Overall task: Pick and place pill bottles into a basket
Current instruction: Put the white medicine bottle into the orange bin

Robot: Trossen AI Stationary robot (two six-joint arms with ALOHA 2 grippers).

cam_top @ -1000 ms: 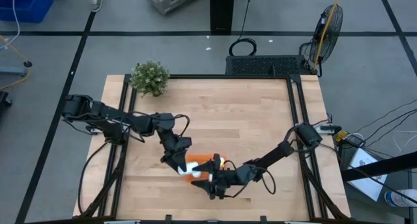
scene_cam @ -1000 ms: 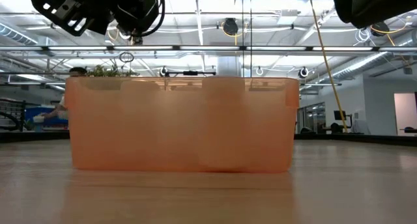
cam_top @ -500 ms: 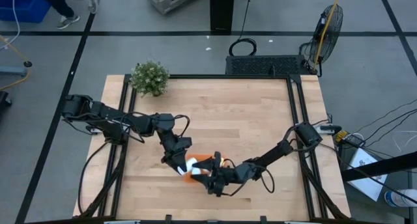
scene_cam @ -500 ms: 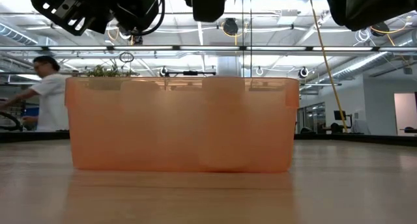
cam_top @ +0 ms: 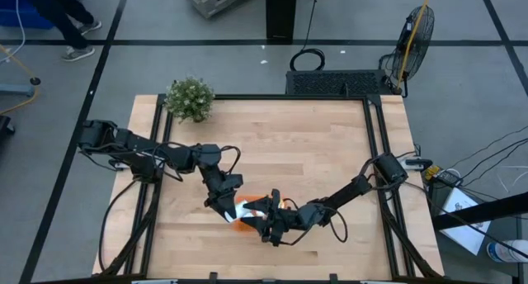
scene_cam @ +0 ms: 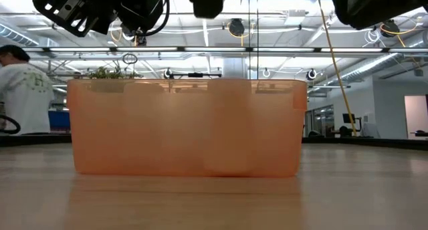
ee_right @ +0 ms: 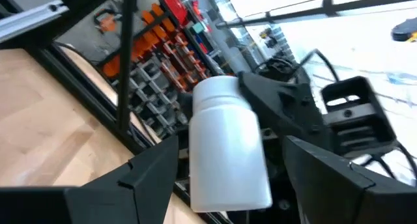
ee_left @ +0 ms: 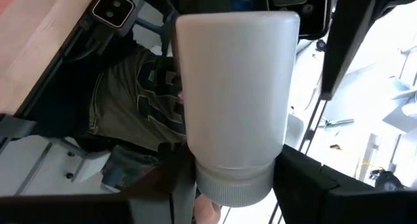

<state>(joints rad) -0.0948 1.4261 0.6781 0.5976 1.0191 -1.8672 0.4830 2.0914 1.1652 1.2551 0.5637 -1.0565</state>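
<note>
My left gripper (cam_top: pixel 228 208) is shut on a white pill bottle (cam_top: pixel 240 205) above the left end of the orange basket (cam_top: pixel 247 221), which the arms mostly hide from above. The basket stands on the table in the low view (scene_cam: pixel 187 126). My right gripper (cam_top: pixel 266 220) is open, close to the right of the left one. In the right wrist view its fingers stand on either side of that bottle's bottom end (ee_right: pixel 229 178), with small gaps showing. The bottle's cap (ee_right: pixel 216 92) points toward my left gripper. Other bottles are out of view. My left gripper pinches the pill bottle between its two fingers at the cap end (ee_left: pixel 234 175), one finger (ee_left: pixel 306 185) on each side. The bottle's body (ee_left: pixel 234 87) sticks out lengthwise beyond the fingers, bottom end away from the wrist. It is lifted clear above the basket.
A green potted plant (cam_top: pixel 190 98) stands at the table's far left corner. Bare wood lies across the middle and right of the table (cam_top: pixel 313 152). A person (scene_cam: pixel 20 89) is in the room behind the table, also on the floor in the high view (cam_top: pixel 49 11).
My right gripper has moved a little toward the far edge, still close to the bottle in my left gripper. My left gripper and the bottle have kept still. A person has walked across the room behind the table.
</note>
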